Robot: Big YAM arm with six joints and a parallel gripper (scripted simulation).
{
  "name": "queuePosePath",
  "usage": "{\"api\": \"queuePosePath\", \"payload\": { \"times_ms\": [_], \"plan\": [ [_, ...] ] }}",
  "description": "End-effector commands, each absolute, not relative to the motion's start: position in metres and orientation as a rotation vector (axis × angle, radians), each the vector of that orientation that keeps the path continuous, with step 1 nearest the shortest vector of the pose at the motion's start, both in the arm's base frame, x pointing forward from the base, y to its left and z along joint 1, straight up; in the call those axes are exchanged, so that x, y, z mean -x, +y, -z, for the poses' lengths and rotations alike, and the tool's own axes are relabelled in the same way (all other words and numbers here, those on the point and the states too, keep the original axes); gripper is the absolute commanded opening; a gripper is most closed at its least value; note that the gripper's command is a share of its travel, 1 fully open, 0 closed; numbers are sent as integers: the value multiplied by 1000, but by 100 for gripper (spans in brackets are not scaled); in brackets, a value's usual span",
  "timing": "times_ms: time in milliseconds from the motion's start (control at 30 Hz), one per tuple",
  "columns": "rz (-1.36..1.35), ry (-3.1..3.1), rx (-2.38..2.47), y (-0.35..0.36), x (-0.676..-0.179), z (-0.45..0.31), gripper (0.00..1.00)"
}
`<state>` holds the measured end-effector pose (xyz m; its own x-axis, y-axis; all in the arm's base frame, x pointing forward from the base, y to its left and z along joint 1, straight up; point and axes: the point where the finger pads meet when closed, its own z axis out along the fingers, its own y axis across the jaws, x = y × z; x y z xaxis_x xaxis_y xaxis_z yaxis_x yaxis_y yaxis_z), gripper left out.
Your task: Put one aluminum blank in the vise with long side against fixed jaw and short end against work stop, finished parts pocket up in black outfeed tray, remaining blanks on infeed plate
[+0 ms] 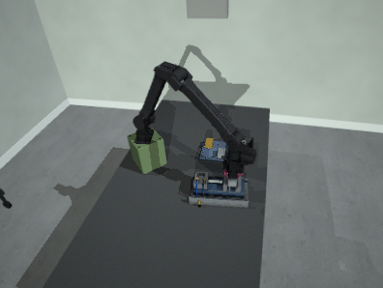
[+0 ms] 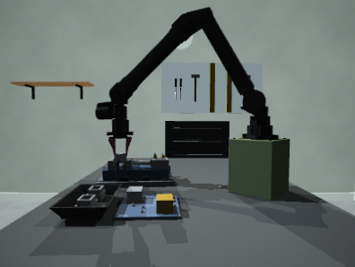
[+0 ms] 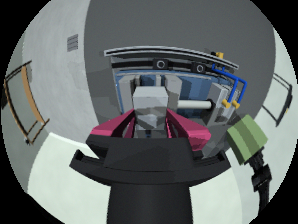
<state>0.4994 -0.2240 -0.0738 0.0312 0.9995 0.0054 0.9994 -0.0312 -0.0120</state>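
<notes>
Seen from the front, the black tray (image 2: pixel 67 211) sits nearest on the desk (image 2: pixel 215 233), well in front of the tool and slightly to its left in that view, with two pocketed blocks (image 2: pixel 91 195) lying in it pocket up. Just beside the tray lies the blue pinned plate (image 2: pixel 130 212), carrying a gray block (image 2: pixel 134 193) and a yellow block (image 2: pixel 164 202) side by side; both rest flat, also well forward of the tool.

Behind them stands the vise (image 2: pixel 139 171). The tool (image 2: pixel 119 151) hangs straight down over its left end, red fingers (image 2: pixel 111 145) pointing at the desk. It is clamped on a gray block (image 3: pixel 149 106), which sits directly between the fingertips and reaches below them into the vise opening. In the wrist view this block is right under the tool, with a pale rod (image 3: pixel 197 106) just to one side of it and the blue hoses (image 3: pixel 234 90) farther off at the vise's far end. Whether the block touches the low bars cannot be told.

Off to the right, the green pedestal (image 2: pixel 257 167) carries the arm's base.
</notes>
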Motion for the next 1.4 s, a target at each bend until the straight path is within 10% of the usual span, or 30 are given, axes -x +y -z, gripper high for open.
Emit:
{"api": "queuePosePath", "payload": {
  "times_ms": [0, 1367],
  "plan": [
    [18, -2201, 2270, -235, -510, 64, 0],
    [18, -2194, 2274, -222, -515, 66, 0]
  ]
}}
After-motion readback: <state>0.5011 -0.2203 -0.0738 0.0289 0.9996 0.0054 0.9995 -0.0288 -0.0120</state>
